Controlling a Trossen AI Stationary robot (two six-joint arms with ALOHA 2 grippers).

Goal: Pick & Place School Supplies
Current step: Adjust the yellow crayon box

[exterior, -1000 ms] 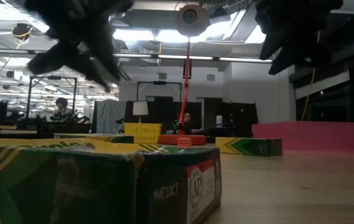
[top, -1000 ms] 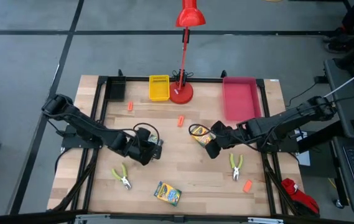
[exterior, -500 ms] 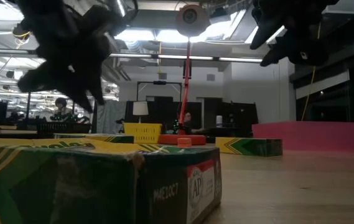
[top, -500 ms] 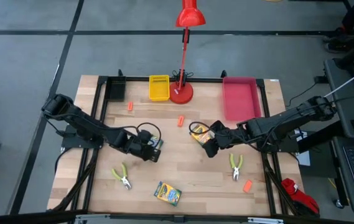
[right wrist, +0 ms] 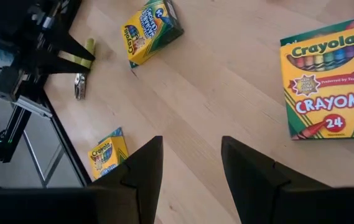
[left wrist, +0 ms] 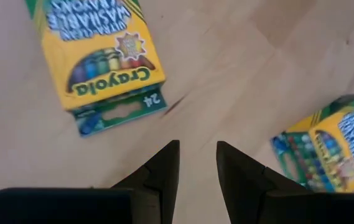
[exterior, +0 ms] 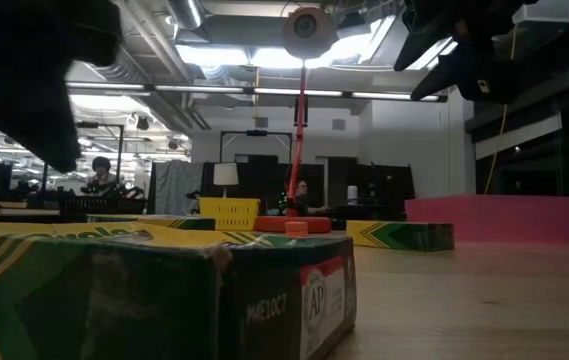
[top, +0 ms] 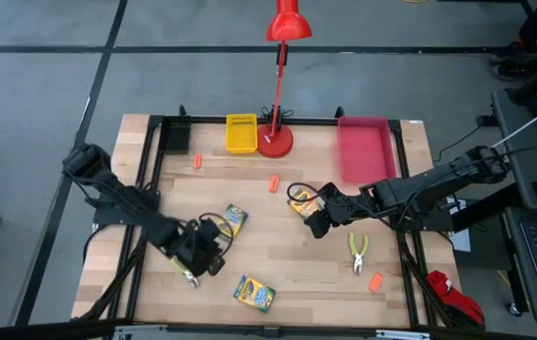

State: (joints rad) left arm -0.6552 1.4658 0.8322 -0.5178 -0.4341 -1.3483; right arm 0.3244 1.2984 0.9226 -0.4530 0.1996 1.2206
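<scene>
Three yellow-and-green crayon boxes lie flat on the wooden table: one mid-table (top: 233,220), one near the front edge (top: 254,293), one (top: 301,203) just beside my right gripper (top: 317,224). My right gripper (right wrist: 189,155) hovers open above the table, next to that box (right wrist: 329,84). My left gripper (top: 207,263) is open (left wrist: 198,162) and hangs over the left lime-handled pliers (top: 185,272), partly covering them; they also show in the right wrist view (right wrist: 83,68). The other pliers (top: 357,250) lie right of centre. Orange pieces lie at the far left (top: 196,161), centre (top: 274,183) and near right (top: 375,281).
A yellow tray (top: 241,133), a red desk lamp's base (top: 275,142), a pink tray (top: 363,148) and a black tray (top: 176,139) line the far edge. Bare wood lies between the two arms. People and desks show in the room beyond the table.
My left gripper has left the mid-table crayon box and swung toward the near-left part of the table, ending over the left pliers. The box it had partly covered now shows more fully on the table. My right gripper has stayed by its box.
</scene>
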